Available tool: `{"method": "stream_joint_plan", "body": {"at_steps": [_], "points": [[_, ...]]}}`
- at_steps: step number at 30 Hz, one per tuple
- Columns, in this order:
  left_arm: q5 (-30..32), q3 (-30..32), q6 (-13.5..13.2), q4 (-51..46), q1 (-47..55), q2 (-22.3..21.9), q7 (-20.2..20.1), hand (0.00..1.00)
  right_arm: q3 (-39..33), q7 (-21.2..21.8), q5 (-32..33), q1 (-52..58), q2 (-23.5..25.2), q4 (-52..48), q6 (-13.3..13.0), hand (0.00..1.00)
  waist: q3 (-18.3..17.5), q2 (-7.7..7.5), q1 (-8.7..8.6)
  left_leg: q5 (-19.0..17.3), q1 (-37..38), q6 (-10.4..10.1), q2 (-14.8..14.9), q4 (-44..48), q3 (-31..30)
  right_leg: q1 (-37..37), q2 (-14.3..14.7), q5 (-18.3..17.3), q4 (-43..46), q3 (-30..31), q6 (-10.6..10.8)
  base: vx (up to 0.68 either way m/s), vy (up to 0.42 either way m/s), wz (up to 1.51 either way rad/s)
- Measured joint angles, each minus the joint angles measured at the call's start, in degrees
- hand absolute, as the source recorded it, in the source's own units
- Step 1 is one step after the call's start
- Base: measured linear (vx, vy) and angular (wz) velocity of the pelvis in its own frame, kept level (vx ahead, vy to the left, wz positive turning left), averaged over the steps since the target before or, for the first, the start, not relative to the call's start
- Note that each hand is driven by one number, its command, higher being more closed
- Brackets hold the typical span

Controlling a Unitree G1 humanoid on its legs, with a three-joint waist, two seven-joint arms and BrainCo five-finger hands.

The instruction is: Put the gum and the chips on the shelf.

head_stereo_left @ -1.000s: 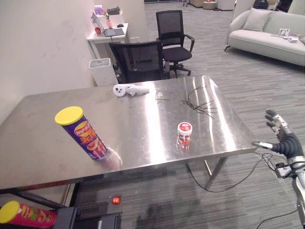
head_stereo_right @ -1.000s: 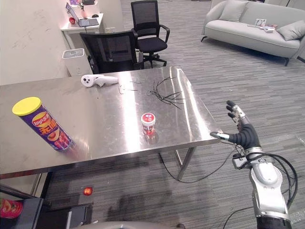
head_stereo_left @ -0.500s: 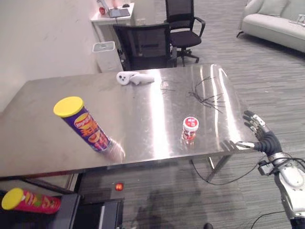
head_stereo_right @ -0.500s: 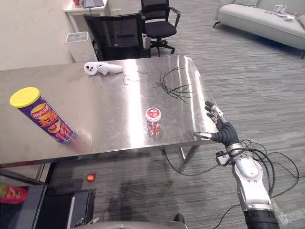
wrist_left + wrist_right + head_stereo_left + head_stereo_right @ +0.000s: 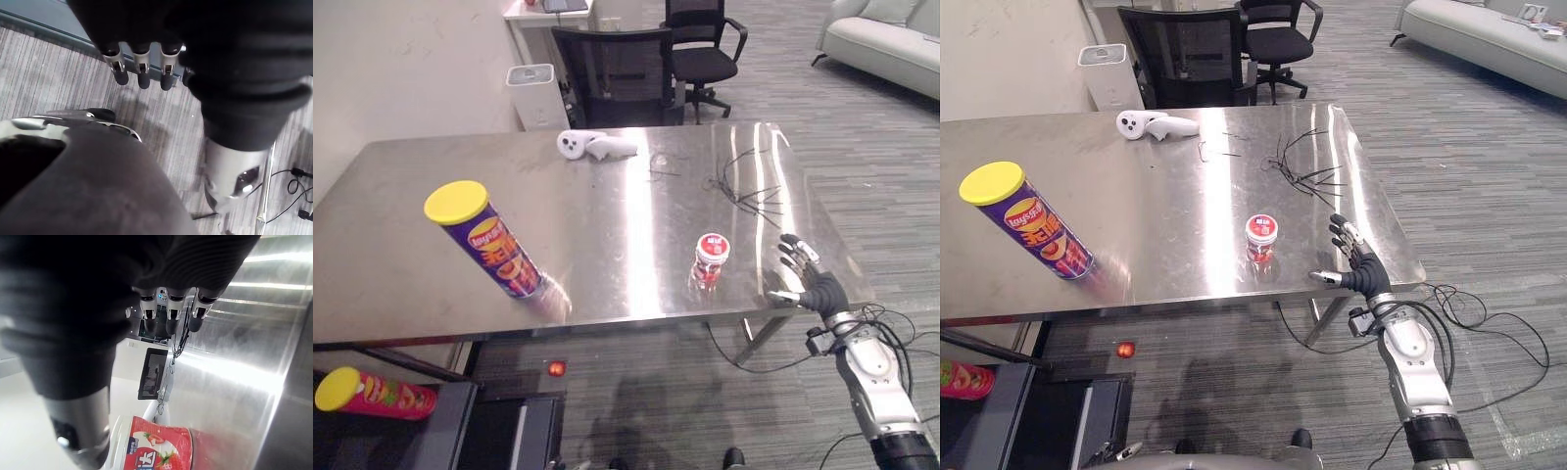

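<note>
Left eye: gum tub (image 5: 712, 262) upright near the table's (image 5: 401, 284) front-right edge. The chips can (image 5: 484, 240) stands lid-up toward the front-left, well apart from it. Neither is on a shelf yet. Right robot hand (image 5: 810, 286) hovers at the front-right corner just beside the gum tub, not touching. It's released, fingers spread, thumb out toward the tub. Reads as a side-on pre-grasp, so thumb and fingers can wrap the tub's wall. White controller (image 5: 595, 146) and loose black wires (image 5: 744, 191) sit on the far side, out of the path. A second, pink chips can (image 5: 372, 394) stands upright on a dark low unit (image 5: 489, 436) below the table's left end; can't tell if that's the shelf. Right eye: same layout, with a visible gap between palm and tub and the thumb tip over the table edge. Left wrist: left robot hand (image 5: 140, 73) hangs over the grey floor (image 5: 44, 68), fingers straight and relaxed, holding nothing, idle. Right wrist: fingers (image 5: 168, 316) extended over the steel top, gum tub close in beside the thumb, not enclosed. My read: gum goes first, and the hand needs to close in a bit more before curling. The tub is small on slick steel, so it could skid or tip if the thumb lands first.
</note>
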Motion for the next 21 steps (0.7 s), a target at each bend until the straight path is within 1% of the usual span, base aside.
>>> {"method": "stream_joint_plan", "body": {"at_steps": [5,8,10,12,18,21], "points": [[0.1,0.31,0.23,0.09,-0.6,-0.04,0.26,0.0,1.49,-0.02,0.0,-1.5,0.61,2.12,0.15,0.0,0.34,-0.04,0.25,1.59,0.14,0.01,-0.2,-1.85,-0.8,-0.09,0.01,0.01,0.0,-0.91,-0.01,-0.03,-0.016,0.11],[0.26,0.64,0.25,0.09,-0.74,-0.07,0.26,0.0,2.61,0.04,0.0,-1.72,1.09,2.12,0.35,0.0,0.46,-0.13,0.64,2.55,0.26,0.06,-0.35,-3.08,-1.23,-0.25,0.01,0.04,0.0,-1.16,-0.01,-0.04,-0.012,0.07],[0.54,0.71,0.24,0.0,-0.95,-0.05,0.27,0.0,3.6,0.05,0.0,-2.35,1.09,2.19,0.55,0.0,0.55,-0.27,1.2,3.18,0.22,0.09,-0.41,-3.88,-1.22,-0.74,0.08,0.27,0.0,-1.13,-0.15,-0.03,-0.009,0.0],[1.27,0.72,0.24,0.01,-1.13,0.02,0.27,0.0,4.51,0.27,-0.06,-3.3,1.2,2.38,0.55,0.0,0.74,-0.35,1.26,3.66,0.21,0.13,-0.47,-4.46,-1.29,-0.95,0.11,0.42,-0.01,-1.15,-0.23,0.0,0.0,0.0],[1.67,1.36,0.26,0.01,-1.38,0.05,0.3,0.0,6.53,0.43,-0.14,-6.34,1.48,3.96,0.58,0.0,1.3,-0.72,1.48,4.4,0.28,0.23,-0.57,-5.47,-1.65,-1.03,0.14,0.45,-0.05,-1.5,-0.23,0.0,-0.005,0.02],[1.77,1.7,0.27,-0.02,-1.44,0.03,0.39,0.0,6.87,0.41,-0.21,-7.0,1.48,3.96,0.59,0.0,1.58,-0.83,2.02,4.42,0.29,0.24,-0.6,-5.59,-1.71,-1.02,0.16,0.45,-0.1,-1.56,-0.23,0.0,-0.004,0.01]]}}
